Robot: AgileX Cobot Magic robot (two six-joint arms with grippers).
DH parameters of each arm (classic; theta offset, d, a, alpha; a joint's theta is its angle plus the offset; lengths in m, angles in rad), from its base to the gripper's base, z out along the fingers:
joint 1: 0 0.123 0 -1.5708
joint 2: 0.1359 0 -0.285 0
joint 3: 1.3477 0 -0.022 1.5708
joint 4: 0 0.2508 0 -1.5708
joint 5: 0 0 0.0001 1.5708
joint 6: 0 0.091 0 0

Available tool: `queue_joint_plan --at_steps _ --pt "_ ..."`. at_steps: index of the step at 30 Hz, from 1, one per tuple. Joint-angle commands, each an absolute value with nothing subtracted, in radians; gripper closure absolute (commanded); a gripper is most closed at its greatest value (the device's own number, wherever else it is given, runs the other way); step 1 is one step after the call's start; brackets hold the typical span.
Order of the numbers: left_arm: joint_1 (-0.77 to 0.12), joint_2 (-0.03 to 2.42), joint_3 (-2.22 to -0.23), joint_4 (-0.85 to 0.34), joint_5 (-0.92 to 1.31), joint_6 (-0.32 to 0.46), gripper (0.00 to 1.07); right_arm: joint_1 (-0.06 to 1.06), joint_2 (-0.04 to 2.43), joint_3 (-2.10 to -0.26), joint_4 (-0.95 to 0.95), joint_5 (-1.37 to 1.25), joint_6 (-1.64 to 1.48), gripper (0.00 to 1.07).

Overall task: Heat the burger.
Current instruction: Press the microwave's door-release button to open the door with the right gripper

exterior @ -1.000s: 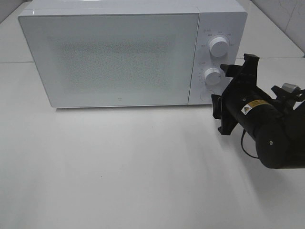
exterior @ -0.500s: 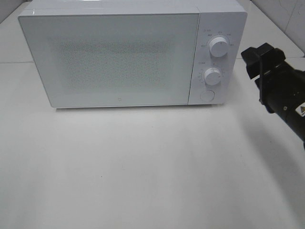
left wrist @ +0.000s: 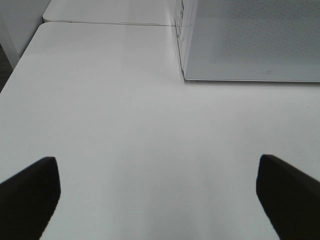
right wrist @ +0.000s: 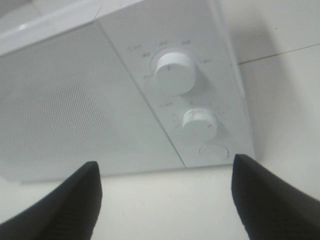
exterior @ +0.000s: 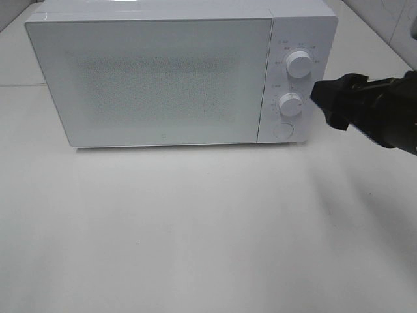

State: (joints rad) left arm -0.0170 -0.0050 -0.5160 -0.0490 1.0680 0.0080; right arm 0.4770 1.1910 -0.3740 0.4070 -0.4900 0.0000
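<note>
The burger is out of view. A white microwave point(exterior: 150, 78) stands at the back of the table with its door shut. To the right of its control panel hovers my right gripper point(exterior: 328, 104), pointing at the lower knob point(exterior: 290, 104). In the right wrist view the right gripper point(right wrist: 167, 200) is open and empty, facing the upper knob point(right wrist: 174, 71), the lower knob point(right wrist: 199, 122) and the round button point(right wrist: 214, 150). My left gripper point(left wrist: 160, 200) is open over bare table, well short of the microwave's door corner point(left wrist: 250, 40). It does not show in the exterior high view.
The white table point(exterior: 195, 228) stretches in front of the microwave. A seam between two tabletops point(left wrist: 110, 22) runs beside the microwave's left side. A tiled wall point(exterior: 391, 19) rises at the far right.
My right arm rose from low in front of the panel, swung out to the right, and now points its gripper leftward at the knobs. The left gripper has stayed open.
</note>
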Motion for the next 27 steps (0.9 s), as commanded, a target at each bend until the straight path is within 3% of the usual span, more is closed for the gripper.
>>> queue_joint_plan --at_steps 1,7,12,17,27 --pt "-0.016 -0.015 -0.518 -0.051 1.072 0.0 0.06 0.474 1.165 -0.503 0.403 -0.131 -0.249 0.35" --pt "-0.016 -0.015 -0.518 -0.051 1.072 0.0 0.06 0.471 1.165 -0.628 0.276 0.159 -0.297 0.35" --pt "-0.016 -0.015 -0.518 -0.051 1.072 0.0 0.06 0.446 1.165 -0.693 0.088 0.28 -0.082 0.35" --pt "-0.016 -0.015 -0.518 -0.051 1.072 0.0 0.06 0.3 1.171 -0.693 -0.092 0.358 0.217 0.31" --pt "-0.016 -0.015 -0.518 -0.051 1.072 0.0 0.06 0.148 1.171 -0.693 -0.122 0.472 0.124 0.31"
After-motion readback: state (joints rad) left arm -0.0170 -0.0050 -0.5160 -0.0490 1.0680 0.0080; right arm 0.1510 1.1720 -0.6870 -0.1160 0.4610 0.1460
